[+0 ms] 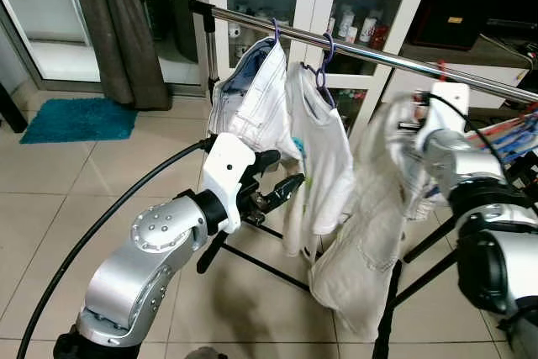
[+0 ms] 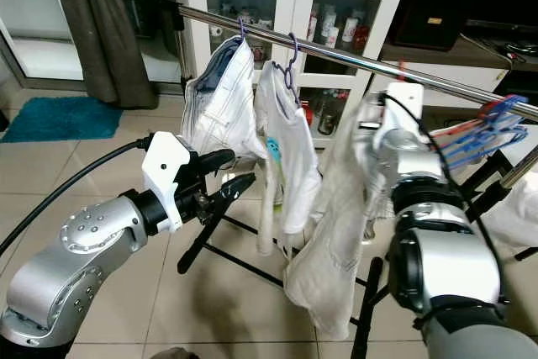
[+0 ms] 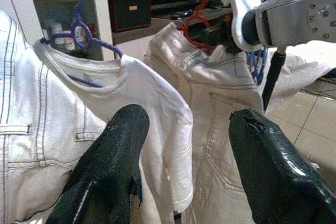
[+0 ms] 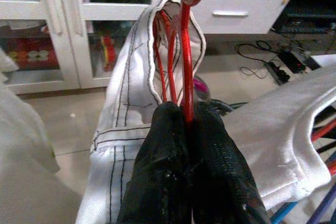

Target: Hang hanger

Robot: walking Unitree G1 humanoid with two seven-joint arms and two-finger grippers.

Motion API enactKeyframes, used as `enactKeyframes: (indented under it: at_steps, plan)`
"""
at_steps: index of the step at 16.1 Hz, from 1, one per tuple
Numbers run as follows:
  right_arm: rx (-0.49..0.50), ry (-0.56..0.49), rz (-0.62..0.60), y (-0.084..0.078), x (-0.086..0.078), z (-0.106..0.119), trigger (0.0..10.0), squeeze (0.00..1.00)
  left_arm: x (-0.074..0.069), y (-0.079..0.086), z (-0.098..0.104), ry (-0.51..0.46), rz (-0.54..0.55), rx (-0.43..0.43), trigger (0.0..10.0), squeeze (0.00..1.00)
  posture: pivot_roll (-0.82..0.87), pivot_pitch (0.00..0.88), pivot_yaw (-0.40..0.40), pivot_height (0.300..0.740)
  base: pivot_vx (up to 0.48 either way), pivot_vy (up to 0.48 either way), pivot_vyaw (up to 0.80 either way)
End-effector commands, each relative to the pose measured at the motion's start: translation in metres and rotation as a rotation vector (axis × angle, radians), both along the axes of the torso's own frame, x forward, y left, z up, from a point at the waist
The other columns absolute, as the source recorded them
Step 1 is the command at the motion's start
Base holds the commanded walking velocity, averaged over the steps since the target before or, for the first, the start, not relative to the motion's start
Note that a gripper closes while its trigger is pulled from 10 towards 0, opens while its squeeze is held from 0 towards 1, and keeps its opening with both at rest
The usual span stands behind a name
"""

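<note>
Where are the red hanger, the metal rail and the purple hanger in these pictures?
red hanger (image 4: 185,51): right wrist view, on its stem above the black fingers.
metal rail (image 1: 395,58): left eye view, on a bare stretch.
purple hanger (image 3: 77,27): left wrist view, on its neck loop.

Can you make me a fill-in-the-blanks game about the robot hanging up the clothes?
1. The right gripper is shut on a hanger whose colour is ____.
2. The white T-shirt hangs on a hanger whose colour is ____.
3. The fingers of the left gripper are ____.
4. The clothes hang from a shiny metal ____.

Missing words: red; purple; open; rail
</note>
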State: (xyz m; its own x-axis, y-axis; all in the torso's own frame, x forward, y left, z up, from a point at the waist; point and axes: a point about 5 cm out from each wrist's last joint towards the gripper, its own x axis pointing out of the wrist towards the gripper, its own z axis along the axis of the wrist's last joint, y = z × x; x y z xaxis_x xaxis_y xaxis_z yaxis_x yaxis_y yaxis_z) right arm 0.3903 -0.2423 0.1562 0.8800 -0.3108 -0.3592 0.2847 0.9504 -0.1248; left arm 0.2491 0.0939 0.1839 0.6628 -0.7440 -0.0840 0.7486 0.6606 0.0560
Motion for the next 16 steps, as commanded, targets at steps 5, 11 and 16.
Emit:
enactKeyframes:
  at_steps: [5, 11, 16]
  plan:
    - [-0.003, -0.103, -0.060, -0.019, 0.004, 0.027, 10.0, 0.00, -0.006, -0.005, 0.003, -0.006, -0.037, 0.004, 10.0, 0.03, 0.05, 0.022, -0.086, 0.740, 0.000, 0.000, 0.00]
    - [0.043, -0.070, -0.003, -0.009, 0.005, 0.017, 10.0, 0.46, -0.007, -0.006, 0.001, 0.003, -0.044, 0.010, 10.0, 0.00, 0.05, 0.013, -0.086, 0.740, 0.000, 0.000, 0.00]
    - [0.045, -0.076, 0.038, -0.006, 0.004, 0.012, 10.0, 1.00, -0.006, -0.004, 0.000, 0.002, -0.032, 0.014, 10.0, 0.00, 0.05, 0.020, -0.087, 0.740, 0.000, 0.000, 0.00]
